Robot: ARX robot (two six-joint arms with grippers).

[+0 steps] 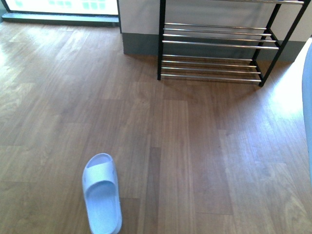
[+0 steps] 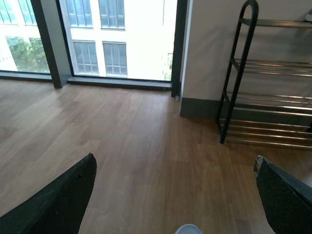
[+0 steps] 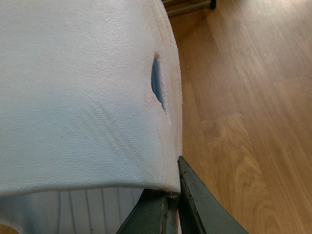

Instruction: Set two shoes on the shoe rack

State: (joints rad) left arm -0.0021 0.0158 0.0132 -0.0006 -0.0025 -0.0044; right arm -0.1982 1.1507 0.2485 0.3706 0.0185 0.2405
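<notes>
Pale-blue slide (image 3: 83, 97) is pinched by its rim in the right pincer (image 3: 171, 195), seen at 3 o'clock in the front view. Its twin (image 1: 101, 195) is parked on the floor (image 1: 195, 146) at 7 o'clock; the left pincer (image 2: 174, 161) is spread wide, empty. Shoe rack (image 1: 214, 44) is at 1 o'clock, well apart. Probably best carried level and set on it sole-down, not tipped.

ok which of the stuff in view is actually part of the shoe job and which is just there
For the job: pale-blue one-strap rubber slide on the floor; second pale rubber slide clamped in the right end effector; black-framed shoe rack with silver bars.
Just there: wood-plank floor; big window; grey skirting board.
</notes>
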